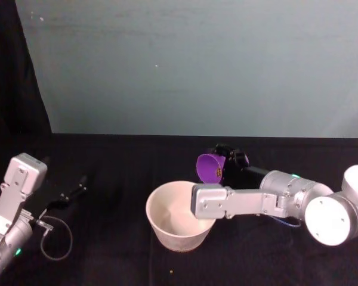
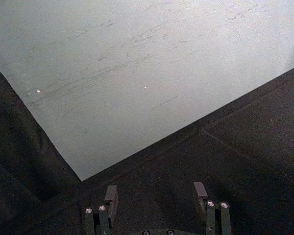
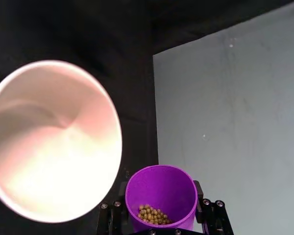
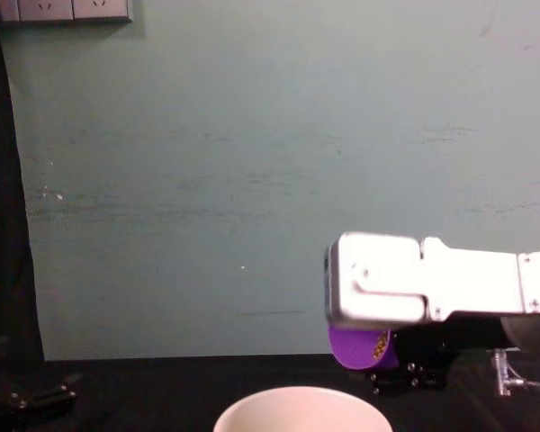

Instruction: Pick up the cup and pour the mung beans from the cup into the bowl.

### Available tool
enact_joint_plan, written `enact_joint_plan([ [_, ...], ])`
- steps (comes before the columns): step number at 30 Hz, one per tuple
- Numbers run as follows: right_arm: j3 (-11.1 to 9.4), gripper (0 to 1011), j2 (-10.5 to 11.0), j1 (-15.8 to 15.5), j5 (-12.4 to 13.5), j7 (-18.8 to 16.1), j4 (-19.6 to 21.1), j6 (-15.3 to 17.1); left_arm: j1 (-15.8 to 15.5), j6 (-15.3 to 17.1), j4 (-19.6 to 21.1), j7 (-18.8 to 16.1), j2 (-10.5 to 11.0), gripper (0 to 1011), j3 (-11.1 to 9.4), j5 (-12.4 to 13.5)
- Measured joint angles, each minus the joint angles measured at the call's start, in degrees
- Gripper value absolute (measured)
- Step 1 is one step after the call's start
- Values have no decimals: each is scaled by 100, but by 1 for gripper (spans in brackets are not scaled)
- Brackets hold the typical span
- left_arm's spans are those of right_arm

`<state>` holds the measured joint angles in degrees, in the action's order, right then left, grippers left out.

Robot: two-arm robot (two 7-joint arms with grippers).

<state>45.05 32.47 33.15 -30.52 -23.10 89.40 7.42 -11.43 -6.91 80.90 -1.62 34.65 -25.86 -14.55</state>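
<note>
My right gripper [image 1: 222,162] is shut on the purple cup [image 1: 210,168], holding it tilted on its side above the far right rim of the pale bowl [image 1: 157,223]. The cup's mouth faces left toward the bowl. Through the right wrist camera I see the cup [image 3: 161,196] between the fingers with mung beans [image 3: 153,214] lying inside, and the bowl [image 3: 51,142] beside it looks empty. The chest view has the cup [image 4: 355,346] just under the arm's white link, above the bowl's rim [image 4: 297,400]. My left gripper [image 1: 77,189] rests open near the table's left side, fingers [image 2: 111,196] apart.
A black cloth [image 1: 119,173] covers the table, with a pale green wall [image 1: 197,65] behind it. A thin cable loop [image 1: 56,238] hangs by the left arm. A dark curtain [image 1: 12,71] stands at the far left.
</note>
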Motion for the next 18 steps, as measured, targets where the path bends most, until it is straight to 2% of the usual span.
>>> enact_joint_plan([
  [3,185,747,38,79,-455,-7,54,36,0,0,0,0,0,1003,0,1],
  [9,357,747,70,119,-1023,70,142,83,0,0,0,0,0,1003,0,0],
  [10,402,747,79,127,-1190,106,171,100,0,0,0,0,0,1003,0,0],
  [13,467,747,93,140,-1406,141,213,118,0,0,0,0,0,1003,0,0],
  [15,545,747,106,161,-1663,148,256,128,0,0,0,0,0,1003,0,0],
  [18,592,747,109,179,-1826,138,277,133,0,0,0,0,0,1003,0,0],
])
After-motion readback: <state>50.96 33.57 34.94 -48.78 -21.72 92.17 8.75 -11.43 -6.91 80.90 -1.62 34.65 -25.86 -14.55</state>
